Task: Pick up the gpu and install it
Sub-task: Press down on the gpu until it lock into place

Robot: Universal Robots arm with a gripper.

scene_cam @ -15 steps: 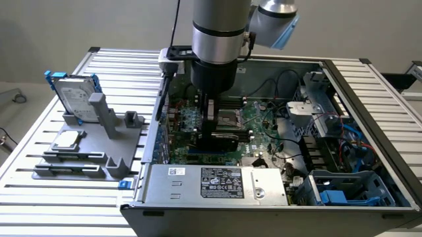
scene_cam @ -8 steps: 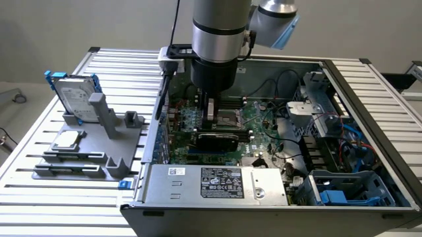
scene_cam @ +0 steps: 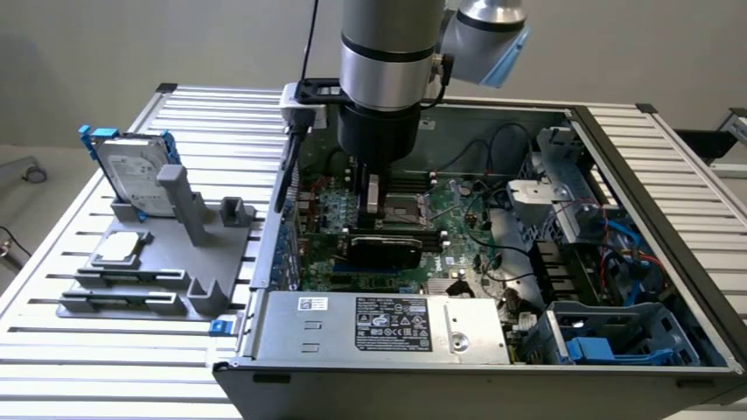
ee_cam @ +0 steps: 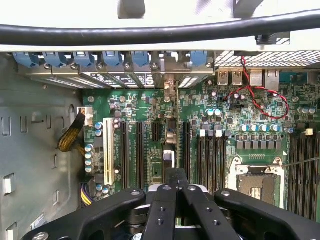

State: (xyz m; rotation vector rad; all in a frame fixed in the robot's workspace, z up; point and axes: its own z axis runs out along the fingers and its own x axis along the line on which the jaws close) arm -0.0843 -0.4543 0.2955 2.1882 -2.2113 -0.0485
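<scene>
Exterior view: the gripper (scene_cam: 376,214) reaches down into the open computer case (scene_cam: 653,175), fingers clenched above the top edge of the gpu (scene_cam: 383,249). The card stands on edge, black cover facing near, long axis running between the exterior view's left and right.

Wrist view: the gripper (ee_cam: 175,182) is shut above the gpu (ee_cam: 169,142), the card edge-on, parallel to the expansion slots (ee_cam: 139,150), far end pointing at the case's rear wall

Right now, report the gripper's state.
Gripper: shut, fingers together directly over the gpu on the motherboard; whether they pinch the card cannot be told.
</scene>
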